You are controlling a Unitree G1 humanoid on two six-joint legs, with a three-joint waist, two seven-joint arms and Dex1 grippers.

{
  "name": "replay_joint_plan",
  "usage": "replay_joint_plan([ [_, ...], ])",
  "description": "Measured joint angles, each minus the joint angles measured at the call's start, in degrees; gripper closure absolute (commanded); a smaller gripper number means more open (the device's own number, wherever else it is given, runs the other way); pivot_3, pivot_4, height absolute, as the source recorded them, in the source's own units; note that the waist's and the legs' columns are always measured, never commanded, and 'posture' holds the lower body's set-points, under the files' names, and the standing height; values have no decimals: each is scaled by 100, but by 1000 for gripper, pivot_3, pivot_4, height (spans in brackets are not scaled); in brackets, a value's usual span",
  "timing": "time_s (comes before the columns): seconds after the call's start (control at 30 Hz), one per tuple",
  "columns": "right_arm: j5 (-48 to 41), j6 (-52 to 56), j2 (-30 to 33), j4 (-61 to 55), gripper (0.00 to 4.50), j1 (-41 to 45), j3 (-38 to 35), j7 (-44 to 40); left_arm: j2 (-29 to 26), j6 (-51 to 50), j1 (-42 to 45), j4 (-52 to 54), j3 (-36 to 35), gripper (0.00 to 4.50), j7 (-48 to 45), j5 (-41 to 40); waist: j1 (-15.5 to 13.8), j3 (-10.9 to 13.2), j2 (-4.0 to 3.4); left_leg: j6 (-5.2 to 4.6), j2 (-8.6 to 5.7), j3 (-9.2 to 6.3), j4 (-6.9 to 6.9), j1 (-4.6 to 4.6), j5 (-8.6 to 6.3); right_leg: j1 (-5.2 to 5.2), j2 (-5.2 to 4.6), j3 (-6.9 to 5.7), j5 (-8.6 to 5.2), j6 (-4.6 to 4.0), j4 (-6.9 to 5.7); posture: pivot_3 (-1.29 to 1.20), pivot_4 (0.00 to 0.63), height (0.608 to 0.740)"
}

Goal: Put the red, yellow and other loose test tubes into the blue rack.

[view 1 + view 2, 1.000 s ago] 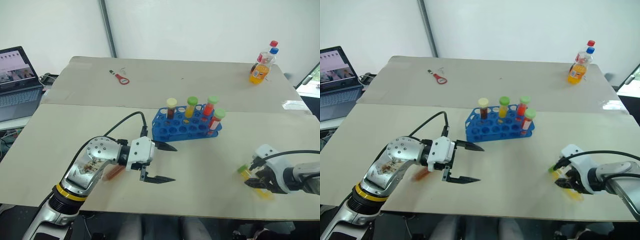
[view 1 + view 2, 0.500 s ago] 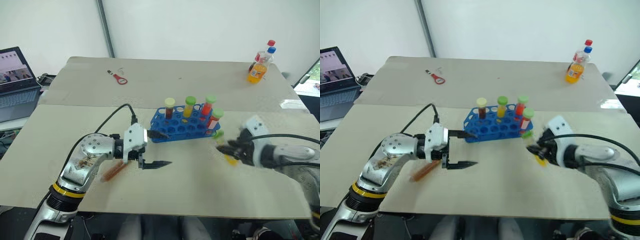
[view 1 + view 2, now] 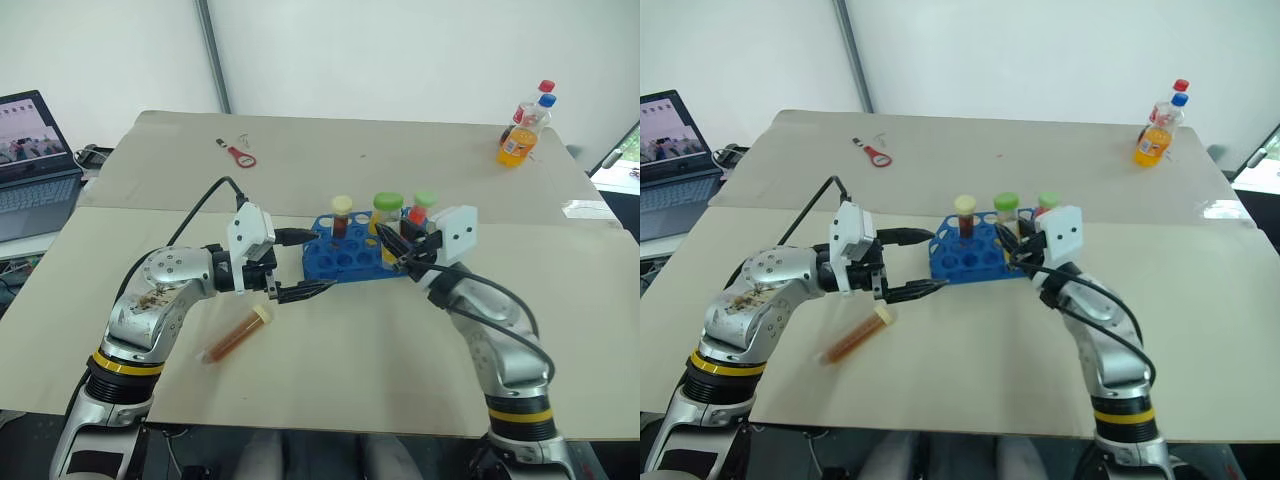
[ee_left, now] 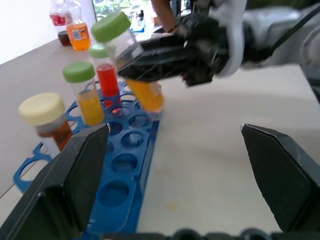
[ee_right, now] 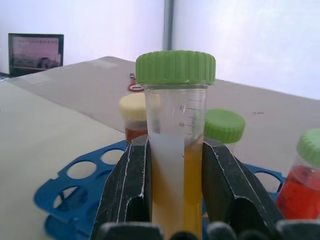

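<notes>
Partially loaded blue rack (image 3: 352,256) sitting on the surface (image 3: 400,340), its long axis running across the scene between the two arms; the right end effector (image 5: 172,197) is clamping a green-capped tube of yellow liquid (image 5: 175,145) between its two fingers, cap upward and long axis close to upright with a slight lean as seen from the left wrist camera, and is holding it over the rack's right-hand end, not yet seated in a hole. Beyond this end effector, four tubes are already standing upright in the rack: a cream-capped brown tube (image 5: 135,117), a green-capped yellow tube (image 4: 86,95) and two green-capped red tubes (image 5: 302,172). The left end effector (image 3: 298,265) is hovering with its fingers spread wide and gripping nothing, pointing toward the rack's left end. Just below and behind it, on the surface, a cream-capped orange-brown tube (image 3: 236,335) is lying flat, its long axis diagonal and its cap pointing up toward the left end effector. Judged progress: roughly four tubes placed, one in hand awaiting insertion, one loose tube remaining to be collected
</notes>
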State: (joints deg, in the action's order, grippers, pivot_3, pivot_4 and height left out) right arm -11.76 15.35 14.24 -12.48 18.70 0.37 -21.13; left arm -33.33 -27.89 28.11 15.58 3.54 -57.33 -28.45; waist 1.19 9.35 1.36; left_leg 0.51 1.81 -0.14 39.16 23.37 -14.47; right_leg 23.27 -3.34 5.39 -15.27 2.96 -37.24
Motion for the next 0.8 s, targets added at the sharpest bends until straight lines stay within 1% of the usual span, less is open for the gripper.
replay_joint_plan([
  [0.2,336,-857,-382,758,3535,133,52,272,-247,-111,-2,79,-15,0,-98,-88,25,0,0,3,0,1,-2,-6,2,-2,0,1,1,-1,-3,0,150,728],
  [0.33,484,-1275,-462,1156,3537,241,66,332,-341,-111,-22,129,-15,0,-178,-92,23,0,0,3,0,1,-3,-7,2,-2,0,1,1,-1,-3,0,150,728],
  [0.67,614,-1722,-751,1542,3538,259,67,647,-348,-96,-193,141,-16,0,-200,-90,44,0,-1,6,-1,1,-3,-15,3,-2,-1,3,1,-2,-27,0,150,728],
  [0.8,613,-1833,-892,1545,3538,88,61,782,-288,-104,-205,141,-24,0,-126,-118,67,0,-1,6,0,0,-3,-16,3,-1,0,2,0,-2,-33,0,150,728],
])
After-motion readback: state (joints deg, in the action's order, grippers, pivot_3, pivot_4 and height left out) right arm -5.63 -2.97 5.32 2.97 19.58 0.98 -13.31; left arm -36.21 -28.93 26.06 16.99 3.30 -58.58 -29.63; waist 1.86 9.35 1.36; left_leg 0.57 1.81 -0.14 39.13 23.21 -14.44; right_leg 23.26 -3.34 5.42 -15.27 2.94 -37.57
